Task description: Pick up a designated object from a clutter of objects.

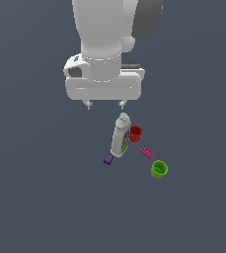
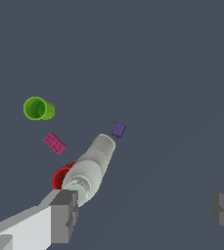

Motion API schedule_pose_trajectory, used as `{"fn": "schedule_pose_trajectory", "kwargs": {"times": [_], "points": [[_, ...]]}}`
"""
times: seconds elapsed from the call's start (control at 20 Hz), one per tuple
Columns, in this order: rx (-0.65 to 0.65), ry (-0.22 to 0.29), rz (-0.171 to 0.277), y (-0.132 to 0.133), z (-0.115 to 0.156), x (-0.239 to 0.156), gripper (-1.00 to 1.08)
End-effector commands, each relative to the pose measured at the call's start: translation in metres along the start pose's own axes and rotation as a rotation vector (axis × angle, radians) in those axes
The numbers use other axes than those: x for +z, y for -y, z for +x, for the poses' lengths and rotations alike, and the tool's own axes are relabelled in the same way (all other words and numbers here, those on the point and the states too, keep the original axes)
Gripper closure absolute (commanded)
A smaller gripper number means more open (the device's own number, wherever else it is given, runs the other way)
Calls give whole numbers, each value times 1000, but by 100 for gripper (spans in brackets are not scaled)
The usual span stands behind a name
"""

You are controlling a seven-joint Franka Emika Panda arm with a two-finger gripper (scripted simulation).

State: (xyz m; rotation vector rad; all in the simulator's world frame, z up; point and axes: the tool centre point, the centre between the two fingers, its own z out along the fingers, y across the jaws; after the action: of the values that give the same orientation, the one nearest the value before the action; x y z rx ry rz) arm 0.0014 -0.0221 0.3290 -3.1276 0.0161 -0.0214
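The magenta brick point(image 1: 146, 151) lies flat on the dark floor between the red cup point(image 1: 135, 133) and the green cup point(image 1: 159, 169). It also shows in the wrist view point(image 2: 55, 143). The tall white bottle point(image 1: 120, 135) stands next to the red cup, with the purple block point(image 1: 108, 159) by its base. My gripper point(image 1: 104, 105) hangs open and empty well above the clutter, over the bottle's top. In the wrist view the bottle point(image 2: 90, 168) rises toward the camera, partly hiding the red cup point(image 2: 62, 177); the green cup point(image 2: 37, 108) and the purple block point(image 2: 118, 129) lie farther off.
The floor is a plain dark grey surface. All objects sit close together in one cluster. My fingers point(image 2: 59, 215) frame the wrist view, wide apart.
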Motion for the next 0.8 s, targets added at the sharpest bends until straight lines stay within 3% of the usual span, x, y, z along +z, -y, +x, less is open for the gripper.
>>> {"fn": "schedule_pose_trajectory", "kwargs": {"times": [0.0, 0.4, 0.75], "points": [[-22, 2, -5, 5, 3, 8, -92], [-176, 9, -30, 38, 17, 60, -92], [-416, 16, -46, 94, 23, 140, -92]]}}
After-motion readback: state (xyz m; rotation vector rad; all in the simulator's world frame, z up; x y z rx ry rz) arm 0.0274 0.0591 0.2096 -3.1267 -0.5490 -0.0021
